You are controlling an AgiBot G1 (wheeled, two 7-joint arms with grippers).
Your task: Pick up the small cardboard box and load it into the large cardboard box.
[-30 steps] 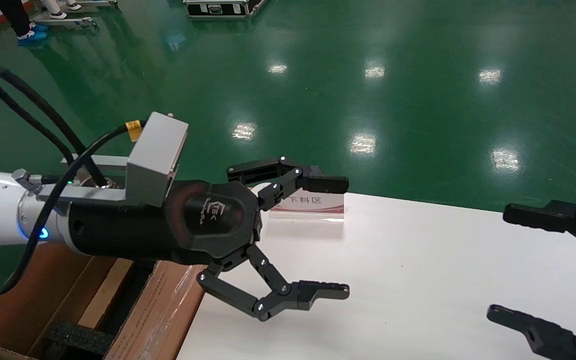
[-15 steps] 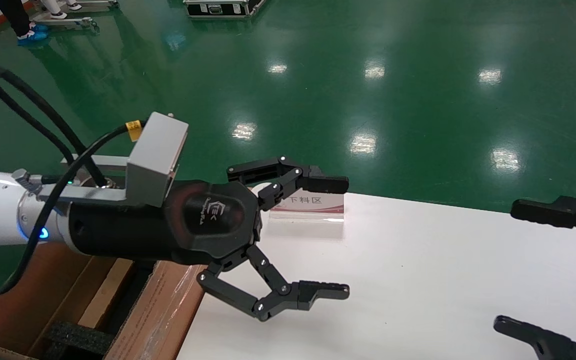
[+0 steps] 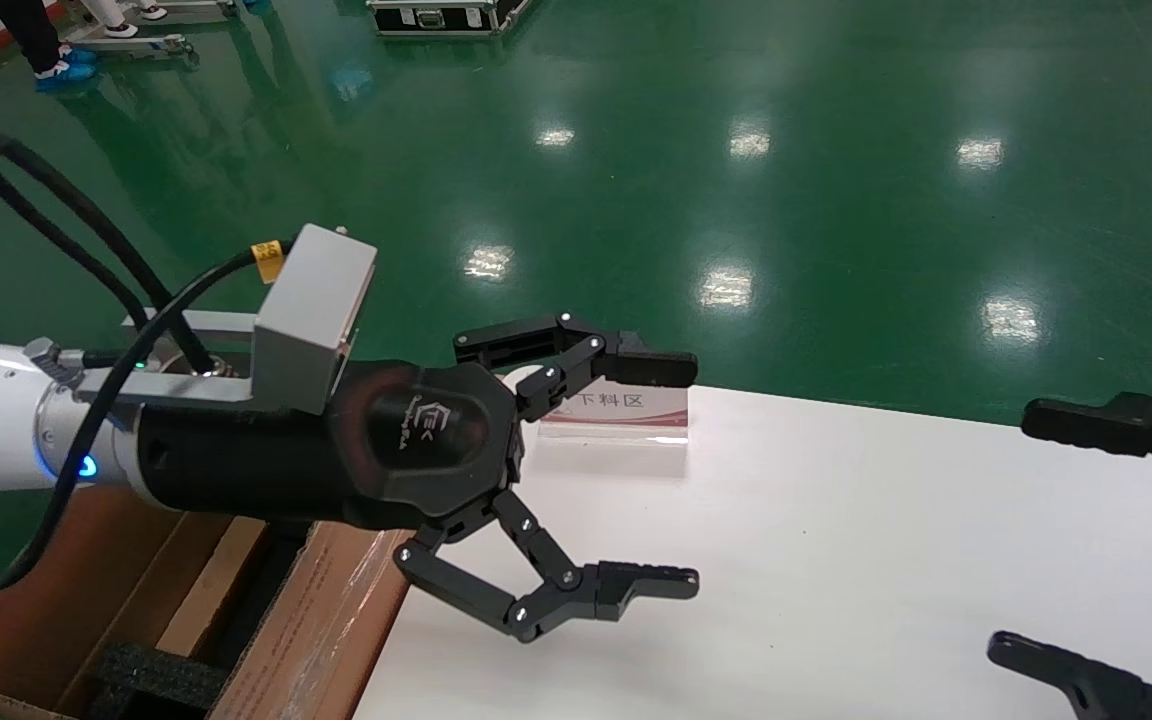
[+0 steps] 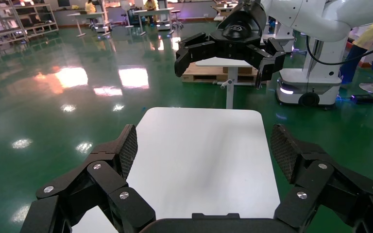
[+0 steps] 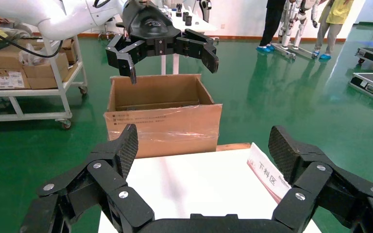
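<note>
The large cardboard box stands open at the table's left end, with clear tape on its near flap and black foam inside; it also shows in the right wrist view. No slim small cardboard box shows on the table in any view. My left gripper hangs open and empty over the table's left part, just right of the large box; its own view shows only bare white table between the fingers. My right gripper is open and empty at the table's right edge.
A white table stands on a green glossy floor. A small acrylic sign stands at the table's far edge near the left gripper. A cart with boxes and people stand farther off.
The right gripper has opened wider. The left arm has not moved.
</note>
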